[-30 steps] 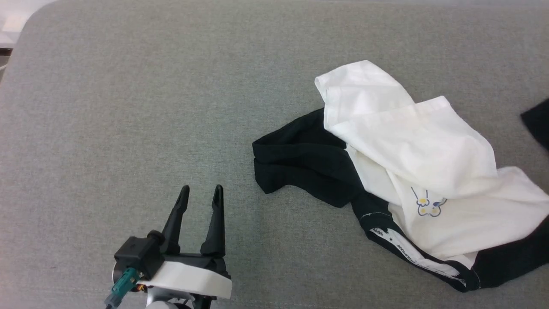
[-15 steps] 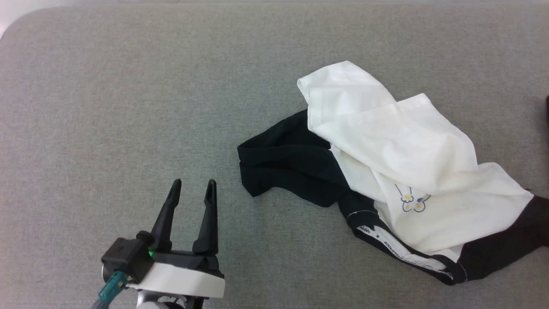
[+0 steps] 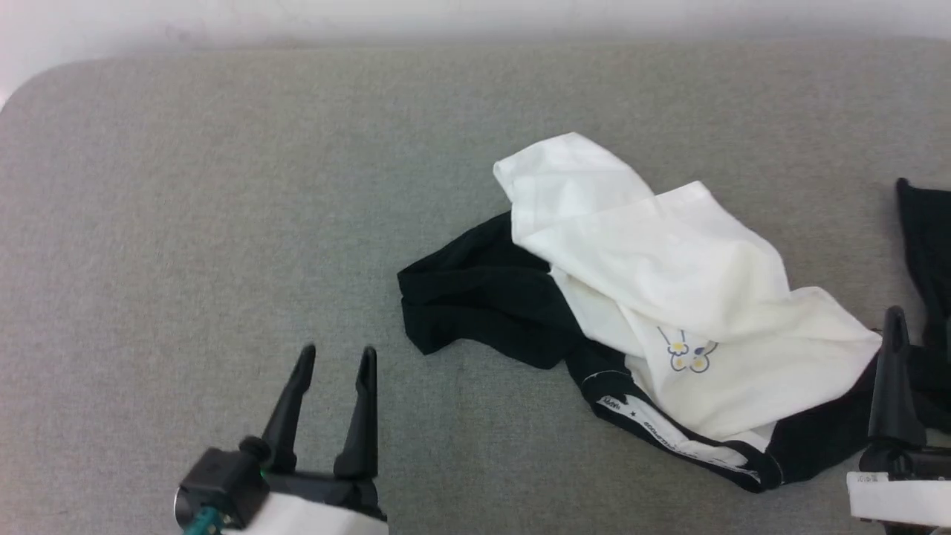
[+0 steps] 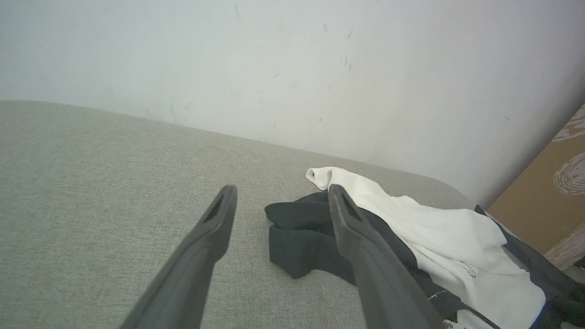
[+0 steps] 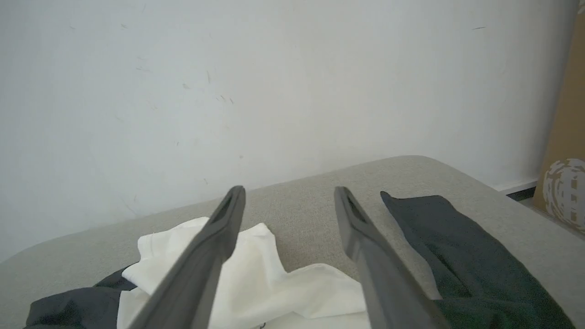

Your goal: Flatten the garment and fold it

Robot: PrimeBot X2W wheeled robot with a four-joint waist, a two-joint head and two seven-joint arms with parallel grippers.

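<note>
**Crumpled T-shirt on worktop, both grippers spread and empty**

The garment (image 3: pixel 780 349) is found bunched on the right half of the grey worktop (image 3: pixel 223 186), on the side of the robot's right arm. It is judged to be a thin, soft knit: light, limp, not fragile, and likely to drape and slip over itself when lifted.

The white body is doubled over in a loose rounded flap (image 3: pixel 594 200) with soft deep creases. One black sleeve (image 3: pixel 475 297) is spilled out to the left and rumpled. The other black sleeve (image 3: pixel 921 238) is laid out toward the right edge. The small rabbit-like chest print (image 3: pixel 687 355) is partly tucked under the flap. The black collar with white lettered neck tape (image 3: pixel 669 437) is turned toward the robot.

The worktop cover is noted as coarse, matte woven fabric with rounded corners. Some drag on the cloth is expected, so lifting is favoured over sliding.

A hold is best taken at single-layer edges: the flap's far corner, a sleeve cuff or a shoulder seam. A mid-panel pinch would likely catch two layers.

The left gripper (image 3: pixel 338 355) is seen spread and empty over bare worktop, apart from the left sleeve. The right gripper (image 5: pixel 289 192) is spread too, with nothing between its fingers, at the garment's right side. Neither is in contact with the cloth.
</note>
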